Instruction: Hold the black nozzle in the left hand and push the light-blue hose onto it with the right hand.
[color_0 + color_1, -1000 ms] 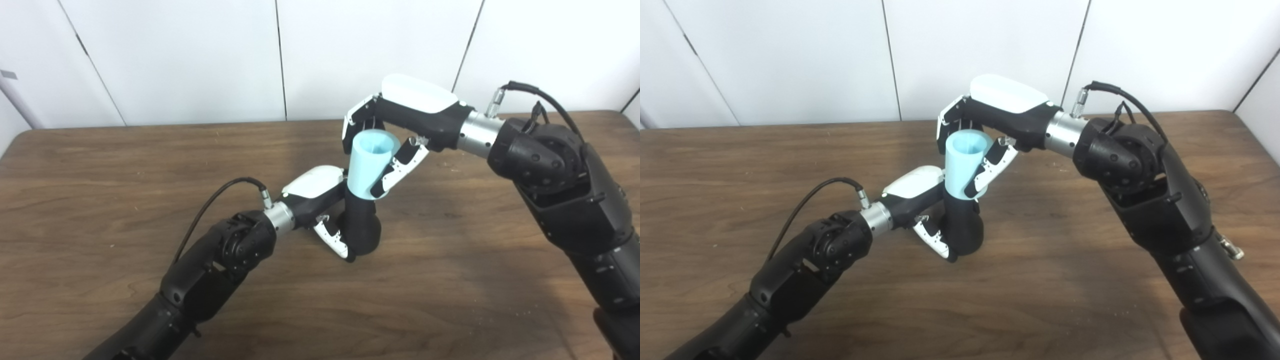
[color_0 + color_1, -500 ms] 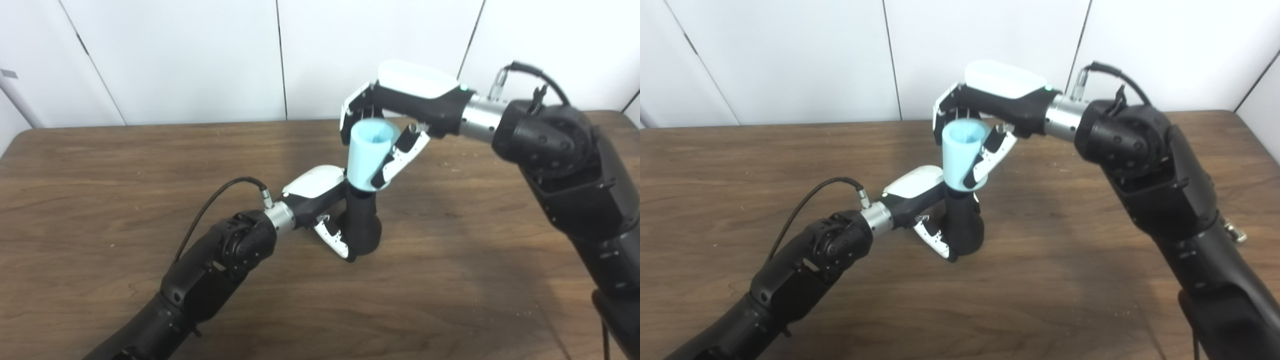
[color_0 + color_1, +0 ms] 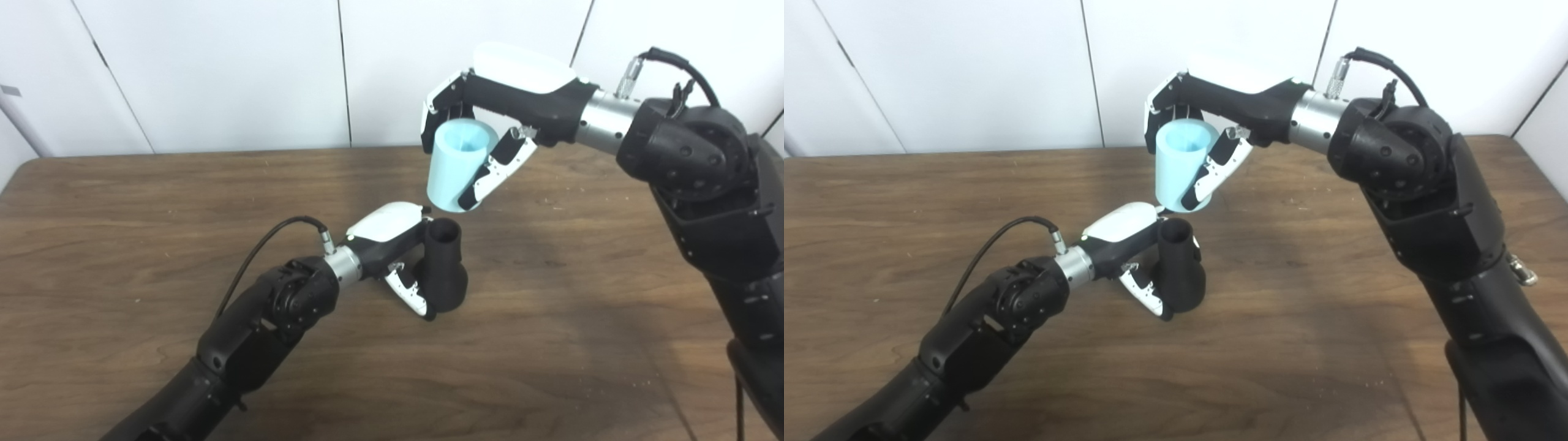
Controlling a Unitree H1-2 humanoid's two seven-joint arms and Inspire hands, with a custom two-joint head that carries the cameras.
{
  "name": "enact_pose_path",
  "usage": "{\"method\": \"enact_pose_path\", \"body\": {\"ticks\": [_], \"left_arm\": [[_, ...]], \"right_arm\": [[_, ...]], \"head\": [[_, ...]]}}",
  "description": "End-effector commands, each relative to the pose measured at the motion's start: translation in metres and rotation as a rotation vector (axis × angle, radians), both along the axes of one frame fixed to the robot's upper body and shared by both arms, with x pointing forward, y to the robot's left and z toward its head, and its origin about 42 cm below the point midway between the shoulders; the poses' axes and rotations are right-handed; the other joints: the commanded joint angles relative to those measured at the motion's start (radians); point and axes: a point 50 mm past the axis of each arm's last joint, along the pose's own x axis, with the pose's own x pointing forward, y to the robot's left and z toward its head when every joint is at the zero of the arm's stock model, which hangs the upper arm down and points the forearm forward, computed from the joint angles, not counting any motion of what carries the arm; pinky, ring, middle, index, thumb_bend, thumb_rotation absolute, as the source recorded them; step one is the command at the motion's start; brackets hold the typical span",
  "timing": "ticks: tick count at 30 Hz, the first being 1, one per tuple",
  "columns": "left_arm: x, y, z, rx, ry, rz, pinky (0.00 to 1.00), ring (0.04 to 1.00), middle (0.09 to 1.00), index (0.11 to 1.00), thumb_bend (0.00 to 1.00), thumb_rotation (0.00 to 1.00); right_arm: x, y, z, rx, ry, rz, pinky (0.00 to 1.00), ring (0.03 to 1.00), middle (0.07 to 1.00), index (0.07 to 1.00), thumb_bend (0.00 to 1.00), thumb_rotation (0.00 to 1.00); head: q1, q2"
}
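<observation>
Right hand grips my blue hose, clear above the nozzle.
Left hand clamps that nozzle upright on the table; joining remains.

The left arm reaches in from the lower left, forearm angled up and to the right, its hand low over the desk with fingers curled closed around a held part. The right arm rises from the lower right and bends leftward, its raised hand with fingers and thumb clasped on another part.
</observation>
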Motion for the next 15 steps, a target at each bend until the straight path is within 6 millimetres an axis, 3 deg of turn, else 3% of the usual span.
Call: {"method": "enact_pose_path", "body": {"ticks": [1,15], "left_arm": [[-0.019,0.008,-0.048,0.165,0.185,-0.028,1.00,0.592,0.484,0.483,0.53,0.00],[-0.020,0.006,-0.045,0.162,0.180,-0.034,1.00,0.605,0.496,0.479,0.53,0.00]], "right_arm": [[-0.005,0.000,0.023,0.011,-0.107,0.016,0.39,0.462,0.500,0.466,0.50,0.00],[0.001,0.017,-0.007,0.001,-0.002,0.052,0.37,0.462,0.509,0.474,0.50,0.00]], "head": [[-0.001,0.000],[0.006,0.005]]}}
